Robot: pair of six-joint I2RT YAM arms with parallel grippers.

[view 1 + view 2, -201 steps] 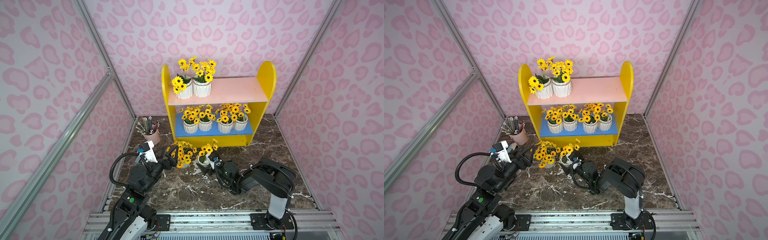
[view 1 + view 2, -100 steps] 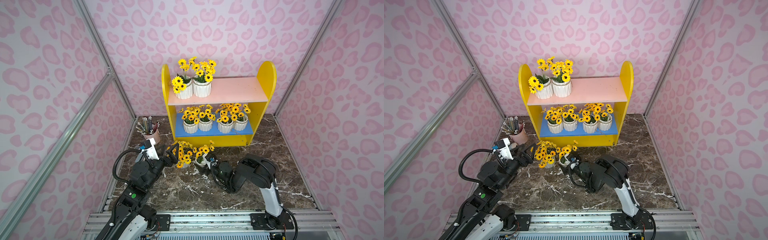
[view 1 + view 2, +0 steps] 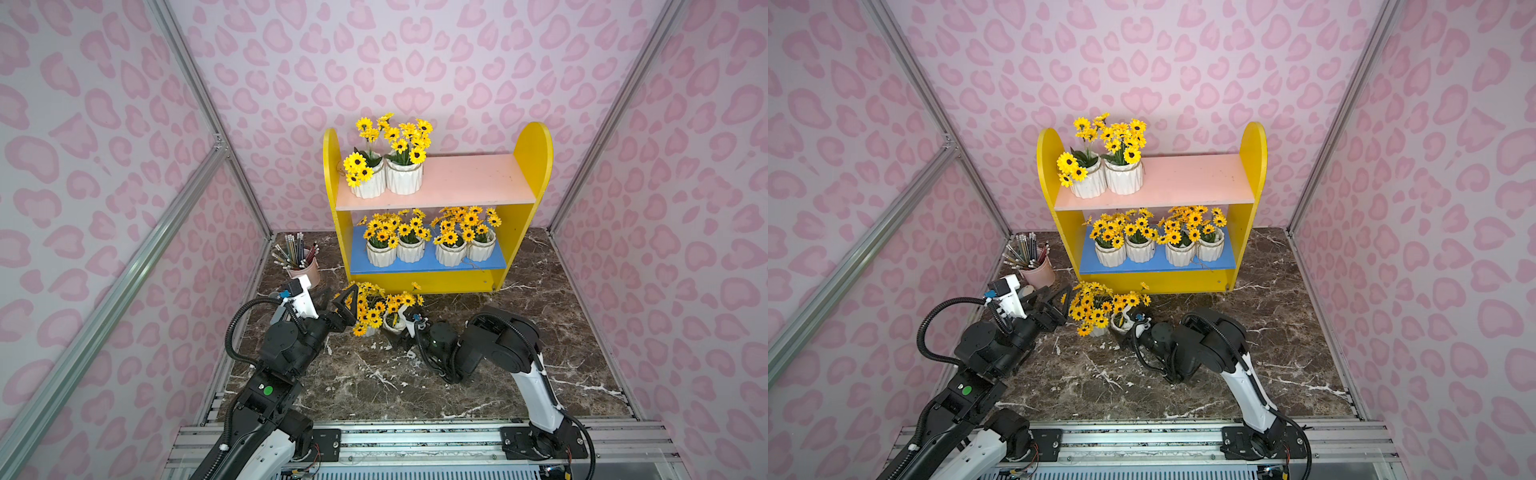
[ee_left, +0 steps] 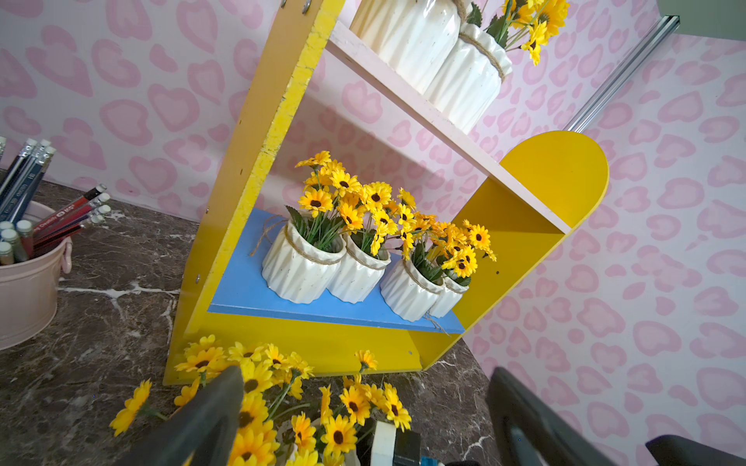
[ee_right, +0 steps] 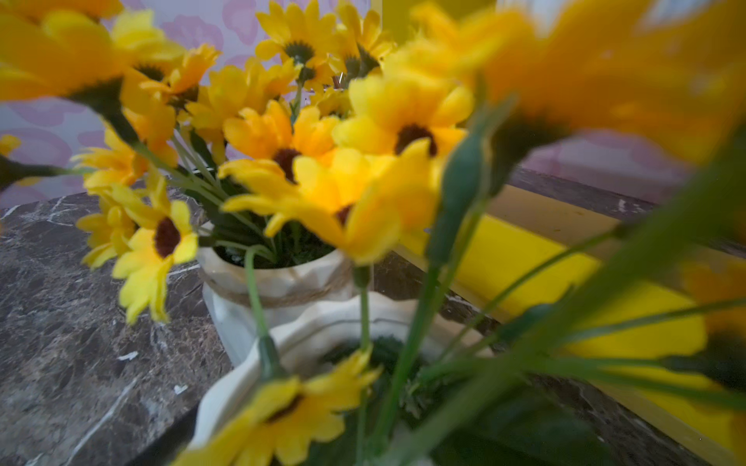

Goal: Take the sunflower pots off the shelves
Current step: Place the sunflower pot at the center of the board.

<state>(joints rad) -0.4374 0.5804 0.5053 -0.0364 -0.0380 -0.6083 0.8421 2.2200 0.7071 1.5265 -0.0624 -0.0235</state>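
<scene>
Yellow-sided shelves (image 3: 536, 158): 2 sunflower pots (image 3: 386, 180) on pink upper board (image 3: 465, 183), 4 on blue lower board (image 3: 490, 262). 2 more stand side by side on marble floor (image 3: 519, 353) just before the unit. Spread, empty jaws on left gripper (image 3: 337, 303), beside those blooms. Hidden jaws on right gripper (image 3: 402, 328), against nearer floor pot (image 3: 392, 325): grip cannot be told.

Shelves (image 3: 534, 158) yellow — pink board (image 3: 465, 183), blue board (image 3: 428, 268); pots (image 3: 404, 180) white.
</scene>
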